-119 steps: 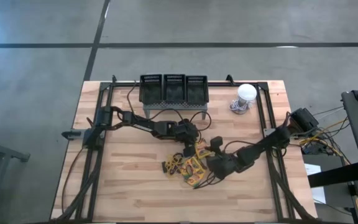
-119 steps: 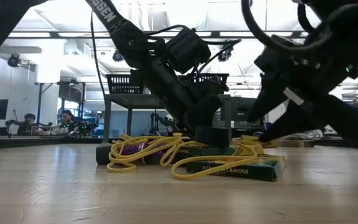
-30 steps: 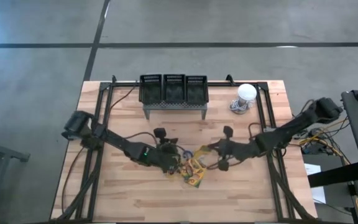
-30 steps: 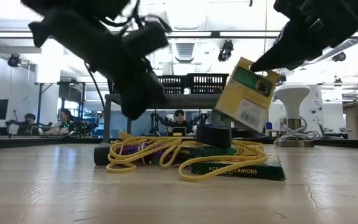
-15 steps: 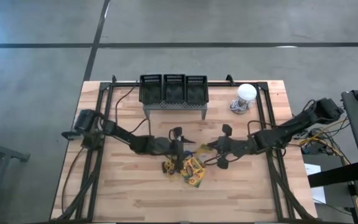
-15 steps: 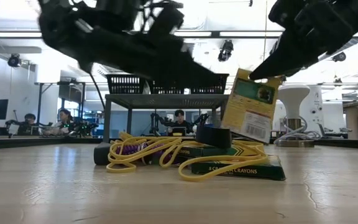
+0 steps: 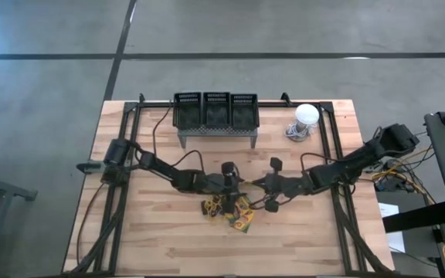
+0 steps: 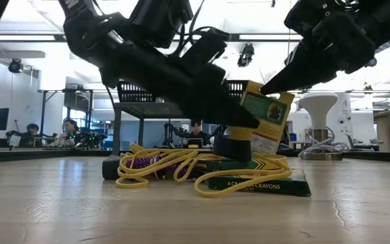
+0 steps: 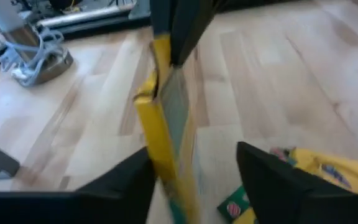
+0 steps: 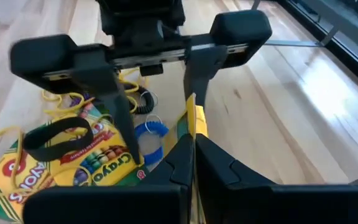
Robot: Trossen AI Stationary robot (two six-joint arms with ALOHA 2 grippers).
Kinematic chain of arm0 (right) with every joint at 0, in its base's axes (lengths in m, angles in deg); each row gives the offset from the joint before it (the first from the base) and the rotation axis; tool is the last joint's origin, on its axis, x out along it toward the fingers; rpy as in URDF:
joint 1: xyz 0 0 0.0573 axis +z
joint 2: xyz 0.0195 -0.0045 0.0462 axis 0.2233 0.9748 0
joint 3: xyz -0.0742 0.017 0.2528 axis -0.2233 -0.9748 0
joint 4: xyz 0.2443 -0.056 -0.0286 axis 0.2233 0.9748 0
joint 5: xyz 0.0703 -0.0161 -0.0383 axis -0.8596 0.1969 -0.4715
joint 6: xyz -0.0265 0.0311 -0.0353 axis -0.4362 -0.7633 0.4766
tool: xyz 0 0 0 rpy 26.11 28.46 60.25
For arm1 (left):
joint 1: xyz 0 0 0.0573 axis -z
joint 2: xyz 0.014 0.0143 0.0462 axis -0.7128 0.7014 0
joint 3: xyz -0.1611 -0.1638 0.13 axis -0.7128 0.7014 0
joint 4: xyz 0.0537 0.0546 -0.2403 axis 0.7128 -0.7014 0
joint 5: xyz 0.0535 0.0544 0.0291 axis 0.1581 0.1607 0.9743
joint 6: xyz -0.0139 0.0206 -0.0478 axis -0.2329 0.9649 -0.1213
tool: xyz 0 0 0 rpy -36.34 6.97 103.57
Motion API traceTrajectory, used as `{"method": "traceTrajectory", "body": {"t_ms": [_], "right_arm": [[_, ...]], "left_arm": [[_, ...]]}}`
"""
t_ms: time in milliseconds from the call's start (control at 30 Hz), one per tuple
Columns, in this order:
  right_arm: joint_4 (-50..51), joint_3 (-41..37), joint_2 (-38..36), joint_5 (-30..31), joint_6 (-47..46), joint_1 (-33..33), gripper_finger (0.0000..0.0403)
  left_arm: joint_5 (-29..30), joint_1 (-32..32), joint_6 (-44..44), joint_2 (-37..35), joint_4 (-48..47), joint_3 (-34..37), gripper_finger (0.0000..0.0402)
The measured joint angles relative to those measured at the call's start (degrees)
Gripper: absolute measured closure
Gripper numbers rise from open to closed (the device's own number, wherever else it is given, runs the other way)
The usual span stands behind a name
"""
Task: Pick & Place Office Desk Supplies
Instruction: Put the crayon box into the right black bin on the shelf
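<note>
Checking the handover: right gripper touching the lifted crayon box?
Touching. Right wrist view: the right gripper is shut on the crayon box's edge.

Both arms are dark, near-black, built of slim jointed links with bulkier rounded housings at the joints. Black cables loop loosely alongside the links of each arm. The left tool (image 7: 231,182) ends in 2 flat, angular black fingers (image 9: 272,180) with a matte finish; seen from the other arm, it carries a wide black crossbar with blocky rectangular ends. The right tool (image 10: 192,163) has 2 smooth black fingers with stepped, notched edges. No lettering is readable on either arm.
</note>
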Motion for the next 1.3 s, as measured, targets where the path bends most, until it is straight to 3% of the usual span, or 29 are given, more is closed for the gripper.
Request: {"method": "traceTrajectory", "body": {"t_ms": [167,267,433,533,733,833,900,1067,1300], "right_arm": [[-0.6,0.0,-0.1,-0.1,0.5,0.0,0.0394],[-1.9,0.2,-0.7,-4.2,2.3,0.0,0.0383],[1.6,2.8,-5.5,-11.9,4.7,-0.1,0.0326],[6.7,4.0,-8.9,-14.5,8.1,0.3,0.0284],[13.9,3.8,-10.9,-15.1,28.4,2.6,0.0212],[12.7,3.8,-9.2,-15.2,38.5,3.5,0.0181],[12.2,4.1,-7.3,-15.0,44.8,3.6,0.0161],[11.1,8.5,-2.0,-13.6,58.9,3.7,0.0115],[11.4,16.2,6.2,-4.0,75.6,4.3,0.0089]], "left_arm": [[0.0,-0.1,0.0,0.1,-3.2,0.1,0.0314],[0.0,-0.1,-0.1,-0.3,-4.1,0.1,0.0373],[-2.1,0.0,0.1,-4.5,-11.2,0.2,0.0372],[-7.3,-0.1,0.3,-8.3,-16.2,0.1,0.0362],[-30.7,-1.7,2.6,-13.9,-25.5,0.0,0.0361],[-43.7,-4.3,0.3,-14.5,-28.5,0.0,0.0362],[-49.0,-5.8,-1.9,-14.3,-29.0,0.1,0.0362],[-50.9,-7.8,-4.4,-14.4,-31.5,0.2,0.0362],[-51.1,-7.8,-4.5,-14.4,-31.4,0.2,0.0361]]}}
